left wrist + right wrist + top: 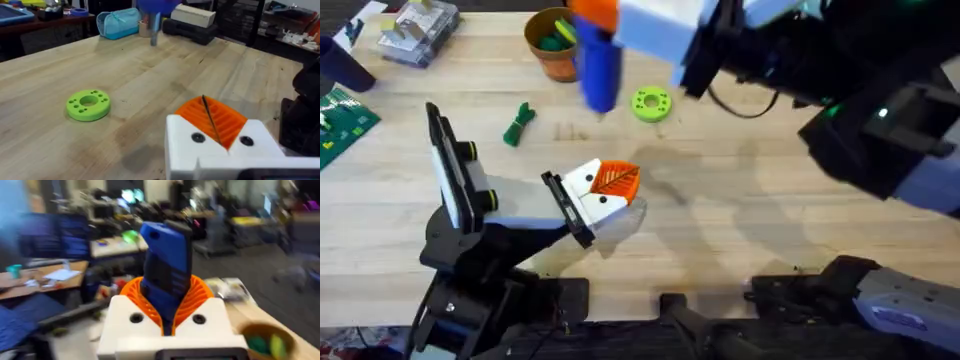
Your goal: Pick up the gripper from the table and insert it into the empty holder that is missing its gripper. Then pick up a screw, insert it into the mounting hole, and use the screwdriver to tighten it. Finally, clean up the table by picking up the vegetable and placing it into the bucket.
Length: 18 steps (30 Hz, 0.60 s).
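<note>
Right claw (167, 311) is pinching the screwdriver (599, 62), held up off the bench (740, 220) at upper centre of the overhead frame, tip hanging down. In the right wrist view the blue body sits clamped between the orange ribbed pads (200, 292).

Left claw (217, 131): shut.

Handling, my read: driver is rigid, smooth plastic, probably top-heavy. The grip is around the body and should resist twist, but it may slip under torque.

The orange gripper (616, 180) looks seated in the white holder (592, 196) at frame centre. It looks like light, stiff plastic, and the ribs likely flex.

Vegetable (519, 124) lies left of centre on the bench, well apart from the bucket (550, 44) at top centre. Small, light, likely soft, so take it across the middle. Bucket already has green bits inside.

Nearby: green ring (652, 103) just right of the driver tip, and a clear box (418, 30) at upper left. Ring sits beside the driver, so mind it on descent.
</note>
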Tool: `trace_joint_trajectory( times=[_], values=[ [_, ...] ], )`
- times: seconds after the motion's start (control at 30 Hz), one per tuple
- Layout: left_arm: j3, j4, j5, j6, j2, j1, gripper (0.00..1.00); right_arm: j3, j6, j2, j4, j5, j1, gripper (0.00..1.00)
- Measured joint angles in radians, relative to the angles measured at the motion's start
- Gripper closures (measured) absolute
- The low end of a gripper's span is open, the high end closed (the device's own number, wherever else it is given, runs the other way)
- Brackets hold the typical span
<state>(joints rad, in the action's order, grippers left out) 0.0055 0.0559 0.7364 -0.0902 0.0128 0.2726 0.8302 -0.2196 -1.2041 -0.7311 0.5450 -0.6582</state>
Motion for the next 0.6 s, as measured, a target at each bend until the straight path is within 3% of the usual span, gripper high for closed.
trace_joint_trajectory(
  times=[0.3,0.6],
  values=[
    [0.000,0.000,0.000,0.000,0.000,0.000,0.990,0.000,-0.005,0.000,0.142,-0.014,0.252,0.937],
    [0.000,0.000,0.000,0.000,0.000,0.000,0.990,0.000,-0.005,0.000,0.199,-0.017,0.300,0.937]
  ],
)
